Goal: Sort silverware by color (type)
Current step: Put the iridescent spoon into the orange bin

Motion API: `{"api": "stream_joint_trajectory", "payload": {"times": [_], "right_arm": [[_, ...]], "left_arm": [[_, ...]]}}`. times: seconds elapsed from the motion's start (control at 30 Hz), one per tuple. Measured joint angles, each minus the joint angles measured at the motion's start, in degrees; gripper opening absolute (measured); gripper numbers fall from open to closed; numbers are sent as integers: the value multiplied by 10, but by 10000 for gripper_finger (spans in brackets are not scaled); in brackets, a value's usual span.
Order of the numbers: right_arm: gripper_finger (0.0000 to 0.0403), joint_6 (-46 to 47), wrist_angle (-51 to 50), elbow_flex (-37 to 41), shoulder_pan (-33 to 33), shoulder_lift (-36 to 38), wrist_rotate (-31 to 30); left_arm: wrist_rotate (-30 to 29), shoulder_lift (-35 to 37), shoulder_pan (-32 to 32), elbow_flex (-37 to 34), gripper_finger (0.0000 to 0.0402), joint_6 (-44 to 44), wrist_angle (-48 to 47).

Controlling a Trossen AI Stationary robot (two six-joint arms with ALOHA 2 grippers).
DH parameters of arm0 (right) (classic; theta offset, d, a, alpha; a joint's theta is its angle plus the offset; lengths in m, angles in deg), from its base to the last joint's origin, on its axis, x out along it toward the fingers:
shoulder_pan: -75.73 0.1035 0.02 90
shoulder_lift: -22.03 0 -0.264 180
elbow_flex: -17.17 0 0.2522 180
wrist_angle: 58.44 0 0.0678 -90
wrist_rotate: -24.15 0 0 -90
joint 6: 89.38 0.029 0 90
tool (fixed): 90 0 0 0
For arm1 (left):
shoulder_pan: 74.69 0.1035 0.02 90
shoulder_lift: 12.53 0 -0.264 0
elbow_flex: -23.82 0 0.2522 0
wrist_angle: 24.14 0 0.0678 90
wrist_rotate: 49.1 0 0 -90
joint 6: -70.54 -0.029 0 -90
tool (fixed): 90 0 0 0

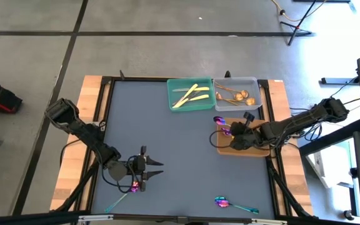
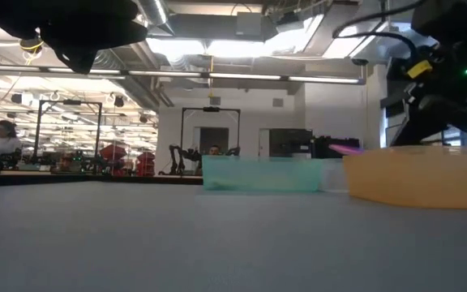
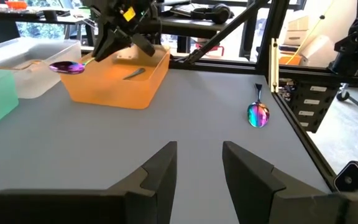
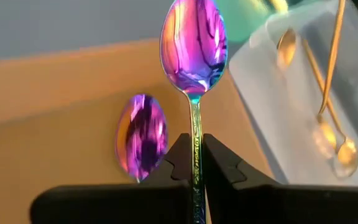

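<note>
Pale gold knives (image 1: 190, 95) in green plastic tray (image 1: 174, 103); copper spoons (image 1: 237, 97) in clear grey tray (image 1: 258, 87); one iridescent purple spoon (image 4: 142, 135) in orange tray (image 1: 230, 150). Right gripper (image 4: 194, 163) clamped on another iridescent spoon (image 4: 194, 46); left gripper (image 1: 158, 168) parted, empty.

Purple spoons (image 1: 220, 120): 4. Copper spoons (image 1: 235, 97): approx 4, overlapping. Yellow knives (image 1: 189, 95): 4. Trays (image 1: 181, 105): 3.

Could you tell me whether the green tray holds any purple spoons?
No, the green tray holds only pale gold knives.
</note>
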Motion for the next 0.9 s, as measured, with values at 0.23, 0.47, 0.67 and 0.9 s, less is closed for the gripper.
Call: {"api": "stream_joint_trajectory", "payload": {"times": [0.23,0.47,0.67,0.9], "right_arm": [[13,56,-16,4,0,0,33],[73,91,-17,5,0,0,60],[168,79,-20,-6,0,-1,70],[217,16,118,-37,61,-1,42]], "left_arm": [[6,0,0,0,124,14,0],[16,0,8,0,124,-3,0],[44,0,35,0,124,-2,0],[142,0,78,0,124,-4,15]]}}
